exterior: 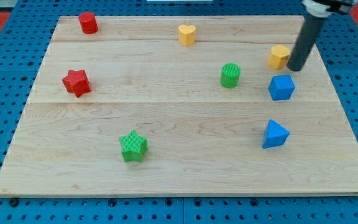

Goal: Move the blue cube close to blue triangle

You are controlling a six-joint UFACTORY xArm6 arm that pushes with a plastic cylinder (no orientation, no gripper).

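The blue cube [281, 87] sits on the wooden board [179, 155] at the view's right. The blue triangle [275, 134] lies below it, a short gap apart. My tip [295, 68] rests on the board just above and slightly right of the blue cube, right next to the yellow block [279, 56] on its right side. The tip does not touch the blue cube.
A green cylinder [230, 75] stands left of the blue cube. A yellow heart [187, 34] is at the top middle. A red cylinder [88, 22] and a red star [76, 82] are at the left. A green star [133, 147] is at the lower left.
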